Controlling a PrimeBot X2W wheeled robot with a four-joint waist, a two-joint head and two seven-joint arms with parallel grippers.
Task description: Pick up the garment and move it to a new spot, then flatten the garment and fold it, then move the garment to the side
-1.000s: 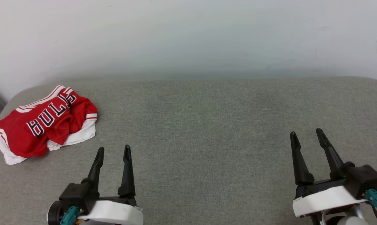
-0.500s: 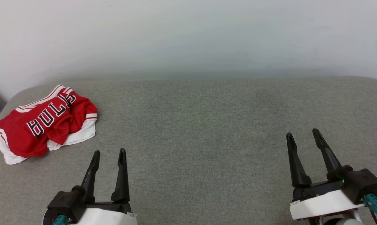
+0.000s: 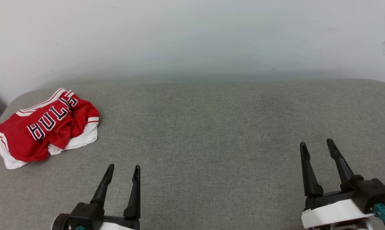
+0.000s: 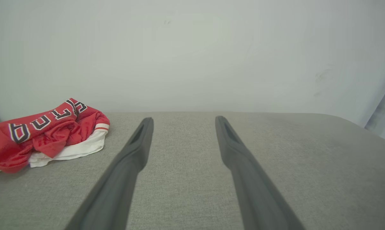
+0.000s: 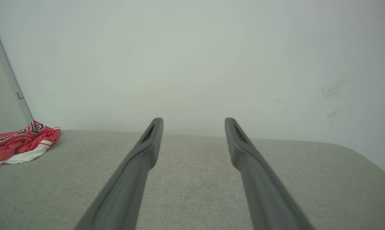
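Here, the garment (image 3: 45, 126), a red jersey lettered "BULLS" with white trim, is seen crumpled in a heap at the far left corner of the grey upholstered surface (image 3: 205, 127), close to the pale wall (image 3: 192, 38). In the head view both grippers are presented together: the left gripper (image 3: 124, 166) near the heap but apart from it, the right gripper (image 3: 316, 142) well away at the opposite side. Both pairs of fingers are spread wide and nothing is grasped. In the left wrist view the jersey is shown large, beside the left finger. In the right wrist view it is reduced to a small patch at the left edge, below a grey upright panel (image 5: 2, 80), and scuff marks (image 5: 334, 88) are seen on the wall.
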